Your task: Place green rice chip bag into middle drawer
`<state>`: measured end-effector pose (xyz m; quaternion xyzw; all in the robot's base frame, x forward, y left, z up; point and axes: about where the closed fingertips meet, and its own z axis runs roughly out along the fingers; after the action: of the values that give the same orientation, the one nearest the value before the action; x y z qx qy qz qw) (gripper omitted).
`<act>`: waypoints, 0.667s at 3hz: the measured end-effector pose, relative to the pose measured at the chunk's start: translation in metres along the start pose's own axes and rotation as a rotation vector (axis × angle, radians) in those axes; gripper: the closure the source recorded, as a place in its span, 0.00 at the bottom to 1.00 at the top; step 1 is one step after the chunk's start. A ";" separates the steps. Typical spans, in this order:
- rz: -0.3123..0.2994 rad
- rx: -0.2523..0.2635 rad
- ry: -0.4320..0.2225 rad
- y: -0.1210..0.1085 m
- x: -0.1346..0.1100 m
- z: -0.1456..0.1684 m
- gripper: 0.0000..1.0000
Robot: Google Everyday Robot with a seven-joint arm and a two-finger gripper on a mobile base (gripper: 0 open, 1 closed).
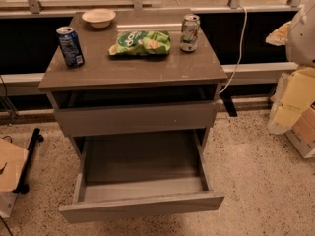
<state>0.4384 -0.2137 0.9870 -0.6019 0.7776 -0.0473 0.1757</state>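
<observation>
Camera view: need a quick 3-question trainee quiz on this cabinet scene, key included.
1. True or false: the green rice chip bag already lies in the middle drawer.
2. Which stands on the picture's right side of the bag? A) bowl B) blue can C) green-and-white soda can
3. Short answer: where is the gripper?

Key
1. False. The bag lies on the cabinet top; the drawer is pulled open with nothing in it.
2. C
3. At the picture's right edge; nothing holds the bag.
</observation>
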 end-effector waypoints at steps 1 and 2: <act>0.001 0.005 -0.004 0.000 -0.002 0.000 0.00; 0.028 0.004 -0.048 -0.003 -0.012 0.007 0.00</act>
<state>0.4462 -0.2025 0.9839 -0.5914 0.7815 -0.0319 0.1959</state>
